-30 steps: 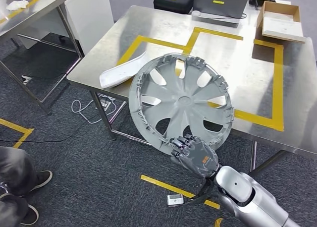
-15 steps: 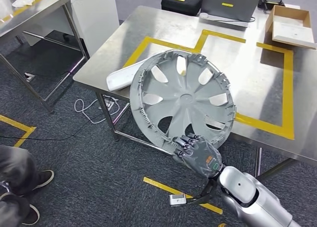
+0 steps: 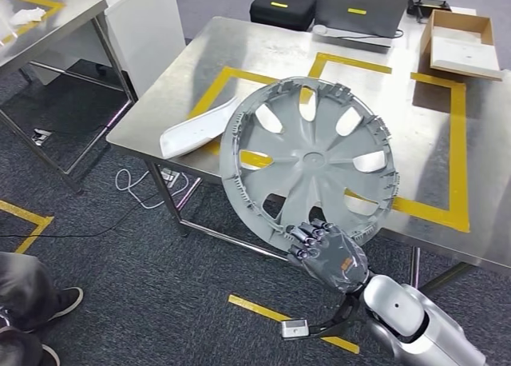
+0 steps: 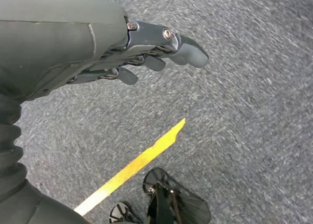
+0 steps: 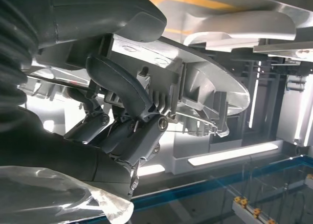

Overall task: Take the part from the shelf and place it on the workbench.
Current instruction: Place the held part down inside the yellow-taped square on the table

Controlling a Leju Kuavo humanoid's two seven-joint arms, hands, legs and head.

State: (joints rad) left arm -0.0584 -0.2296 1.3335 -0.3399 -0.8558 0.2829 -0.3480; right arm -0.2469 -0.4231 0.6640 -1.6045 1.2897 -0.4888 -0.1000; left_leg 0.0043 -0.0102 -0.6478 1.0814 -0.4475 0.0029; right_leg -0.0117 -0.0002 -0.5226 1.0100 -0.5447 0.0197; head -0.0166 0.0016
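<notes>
A large grey wheel cover (image 3: pixel 310 158) with spoke-shaped openings is held tilted over the near edge of the steel workbench (image 3: pixel 416 142). My right hand (image 3: pixel 328 254) grips its near rim from below. The right wrist view is close on the wheel cover's rim (image 5: pixel 199 87) with my fingers (image 5: pixel 122 89) curled around it. My left hand (image 4: pixel 110 43) hangs over the grey carpet with its fingers stretched out and nothing in them.
A white curved part (image 3: pixel 196 126) lies on the workbench's left edge beside yellow tape lines (image 3: pixel 449 158). A black case (image 3: pixel 280 5), a laptop (image 3: pixel 358 6) and a cardboard box (image 3: pixel 461 42) sit at the back. A second table (image 3: pixel 48 22) stands left; a person's shoes (image 3: pixel 36 318) are near.
The wheel cover and my right hand have moved right and farther over the workbench. The camera has shifted a little too.
</notes>
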